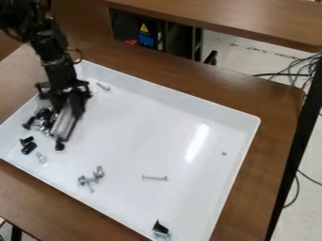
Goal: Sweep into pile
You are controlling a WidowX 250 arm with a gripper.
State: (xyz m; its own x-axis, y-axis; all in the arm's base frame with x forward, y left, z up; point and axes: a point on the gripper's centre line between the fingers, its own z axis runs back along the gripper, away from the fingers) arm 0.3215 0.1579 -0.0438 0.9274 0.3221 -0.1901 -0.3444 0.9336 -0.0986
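The end effector (68, 104) is over the left part of the white rectangular tray (251, 141), pointing down into it. A pale grey panel (63, 123) with a dark edge extends downward from the end effector. The end effector is clenched on this panel.

The hardware to be swept lies inside the tray in separate locations. The densest group, a heap of black and silver hardware (41, 120), is against the left side of the panel. A small black part (60, 145) is at the panel's lower end. Two black pieces (28, 145) lie just below the heap, toward the tray's left corner, with a silver bolt (41, 157) near them. A single screw (103, 86) lies near the upper left corner.

A cluster of silver bolts (92, 177) is in the lower left area. To its right, a long thin screw (155, 178) lies apart. A small metal piece (224, 154) is near the right wall. A black angular part (160, 228) is near the bottom corner, beside a silver piece (162, 236).

The tray rests on a brown wooden worktop (277, 113). Cables (301, 70) are on the floor at right.
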